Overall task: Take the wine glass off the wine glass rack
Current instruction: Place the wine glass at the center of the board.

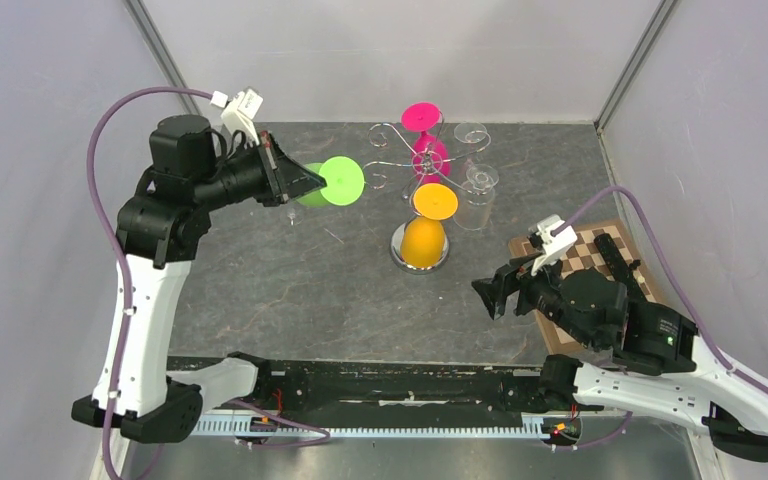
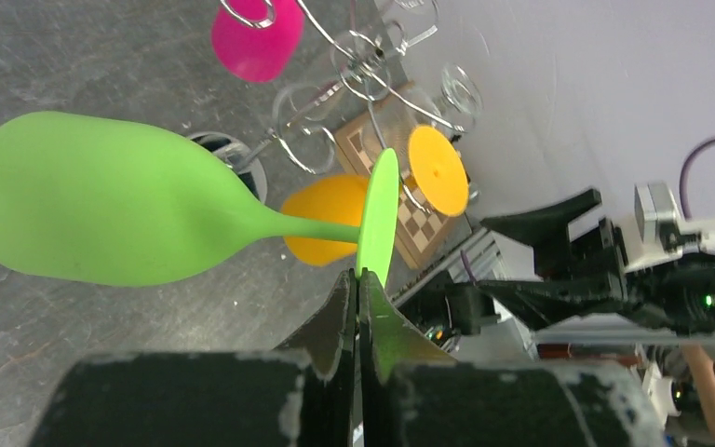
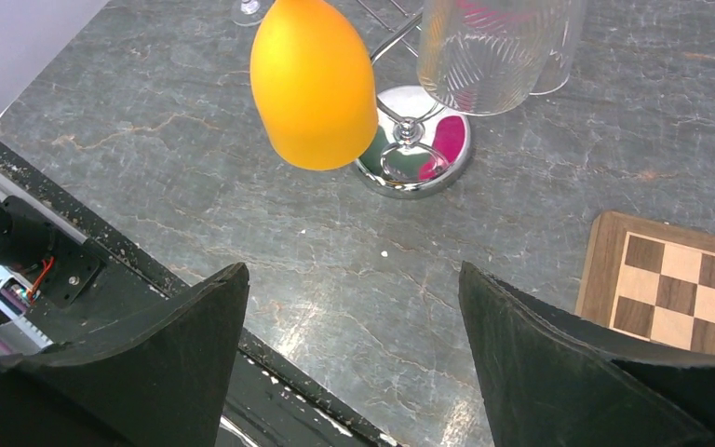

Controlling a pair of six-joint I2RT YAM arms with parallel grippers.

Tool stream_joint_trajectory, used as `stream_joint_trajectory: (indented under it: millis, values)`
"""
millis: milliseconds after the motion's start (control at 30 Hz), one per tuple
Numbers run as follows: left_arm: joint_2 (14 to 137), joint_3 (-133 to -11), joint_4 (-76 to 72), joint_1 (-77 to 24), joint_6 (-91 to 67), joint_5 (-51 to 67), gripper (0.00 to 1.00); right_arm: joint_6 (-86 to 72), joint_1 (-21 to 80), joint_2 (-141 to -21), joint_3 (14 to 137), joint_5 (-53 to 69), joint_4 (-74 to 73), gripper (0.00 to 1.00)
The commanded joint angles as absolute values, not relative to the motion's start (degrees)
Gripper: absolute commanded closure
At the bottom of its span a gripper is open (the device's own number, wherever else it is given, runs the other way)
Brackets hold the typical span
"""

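Note:
The green wine glass (image 2: 112, 214) hangs in the air upside down, just left of the wine glass rack (image 1: 408, 160). My left gripper (image 2: 357, 275) is shut on the rim of its round foot (image 1: 341, 181). The rack is chrome wire with curled arms (image 2: 358, 70) and a round mirrored base (image 3: 414, 154). An orange glass (image 1: 426, 240), a pink glass (image 1: 429, 155) and clear glasses (image 1: 476, 198) hang on it upside down. At the near right, well above the table and apart from the rack, my right gripper (image 3: 354, 279) is open with nothing between its fingers.
A wooden chessboard (image 1: 600, 255) lies on the table at the right, partly under the right arm. The table is dark grey stone (image 1: 290, 290), with white walls at the back and sides. A black rail (image 1: 380, 385) runs along the near edge.

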State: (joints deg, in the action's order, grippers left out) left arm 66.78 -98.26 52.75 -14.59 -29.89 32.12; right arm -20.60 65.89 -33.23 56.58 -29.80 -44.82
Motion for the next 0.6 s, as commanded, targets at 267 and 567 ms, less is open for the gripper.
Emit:
stream_joint_trajectory:
  millis: [267, 567]
  values:
    - [57.3, -92.7, 57.0, -32.1, -24.8, 25.5, 0.97, -21.2, 66.0, -36.8, 64.5, -21.6, -48.9, 0.14]
    - [52.2, -85.0, 56.0, -45.0, -25.6, 19.3, 0.98, -24.0, 66.0, -38.7, 65.6, -16.4, -49.2, 0.14]
